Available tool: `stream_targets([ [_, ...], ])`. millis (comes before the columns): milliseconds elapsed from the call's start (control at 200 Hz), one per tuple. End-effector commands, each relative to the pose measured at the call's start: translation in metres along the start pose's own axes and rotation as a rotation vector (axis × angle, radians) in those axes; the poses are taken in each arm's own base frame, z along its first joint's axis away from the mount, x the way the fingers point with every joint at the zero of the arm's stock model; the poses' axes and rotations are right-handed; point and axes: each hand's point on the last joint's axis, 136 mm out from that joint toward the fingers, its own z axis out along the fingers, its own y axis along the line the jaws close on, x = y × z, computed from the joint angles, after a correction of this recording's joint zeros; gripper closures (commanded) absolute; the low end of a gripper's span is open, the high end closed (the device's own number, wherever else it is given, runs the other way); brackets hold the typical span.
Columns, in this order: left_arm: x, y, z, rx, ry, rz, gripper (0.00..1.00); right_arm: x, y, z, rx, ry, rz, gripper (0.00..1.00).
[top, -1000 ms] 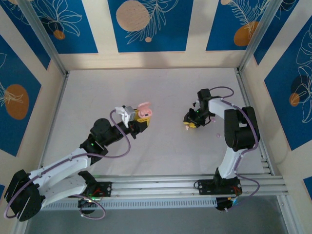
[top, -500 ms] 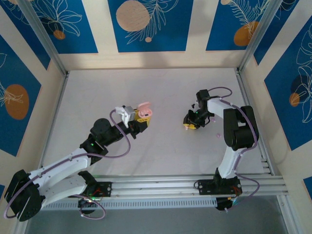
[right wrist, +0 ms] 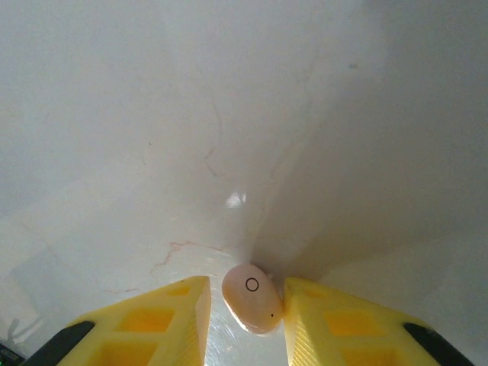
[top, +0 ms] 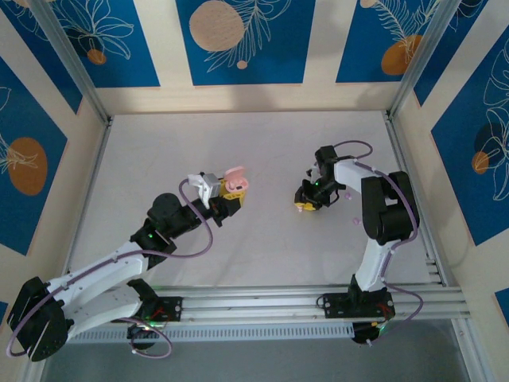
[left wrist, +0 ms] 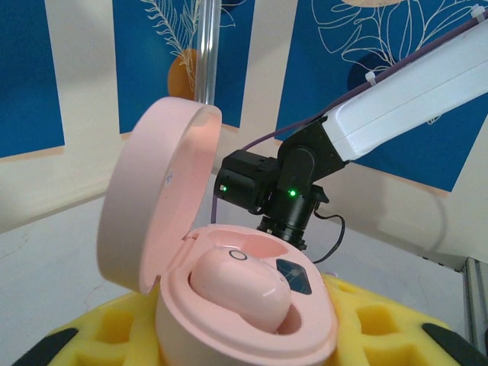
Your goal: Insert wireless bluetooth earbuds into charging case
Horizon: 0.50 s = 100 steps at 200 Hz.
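Since one second ago the right gripper (top: 306, 200) has slid a little toward the left edge of the tabletop (top: 262, 135), while the left arm has not moved. The right gripper's yellow pads stand close around a pale pink earbud (right wrist: 250, 299) lying on the right half of the tabletop. One pad touches it and the other shows a thin gap, so I cannot tell if it is clamped. The left gripper (top: 232, 191) is clamped on the pink case (left wrist: 252, 343), with its lid (left wrist: 156, 198) open, near the middle. A seated earbud (left wrist: 240, 290) is already inside, so I judge the task about half done. Lifting and inserting the other earbud remain.
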Motion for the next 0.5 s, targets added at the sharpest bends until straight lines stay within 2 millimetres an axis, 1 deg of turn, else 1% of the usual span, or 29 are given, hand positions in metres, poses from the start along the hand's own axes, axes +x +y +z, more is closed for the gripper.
stream_targets([
  [0,-0.0102,-0.0052,0.0008,0.014,-0.029,-0.006,0.75,0.0004,0.008,0.0017,-0.018,0.028,-0.023,0.68],
  [235,-0.0108,-0.0055,0.0002,0.014,-0.03,-0.007,0.75,-0.0007,0.011,0.0043,-0.005,0.044,-0.037,0.69],
  [370,-0.0101,-0.0049,-0.0002,0.011,-0.028,-0.007,0.75,0.0027,0.0131,0.0062,0.007,0.061,-0.05,0.69],
  [495,-0.0104,-0.0045,-0.0004,0.009,-0.029,-0.006,0.75,0.0069,0.0146,0.0077,0.014,0.075,-0.058,0.71],
])
